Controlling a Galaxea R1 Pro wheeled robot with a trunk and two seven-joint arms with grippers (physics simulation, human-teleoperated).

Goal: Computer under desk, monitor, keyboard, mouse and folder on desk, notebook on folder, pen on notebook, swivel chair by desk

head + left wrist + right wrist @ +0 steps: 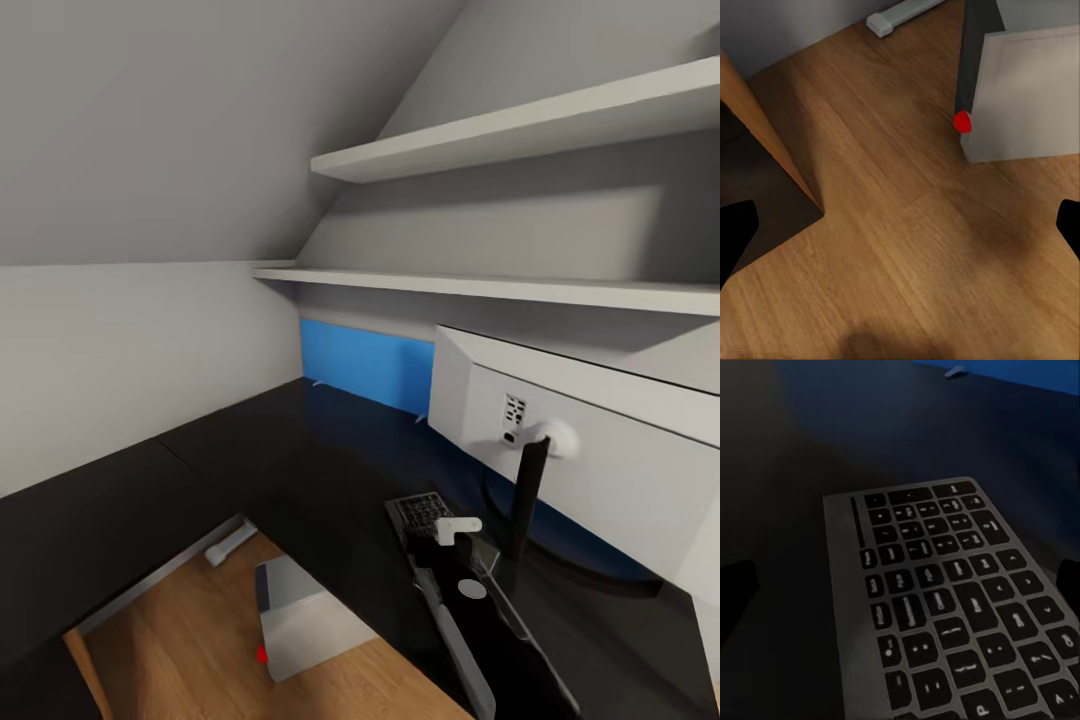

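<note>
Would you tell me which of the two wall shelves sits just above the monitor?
The lower shelf; the monitor stands right beneath it, while the upper shelf hangs higher.

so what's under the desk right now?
Under the desk, the computer stands on the wood floor, red light showing, with a pale bar by the wall. The desktop hides the rest.

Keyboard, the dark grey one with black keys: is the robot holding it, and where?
No, it looks like nothing is held. The right gripper hangs open over the slim dark grey keyboard, with a gap beside one finger.
</note>
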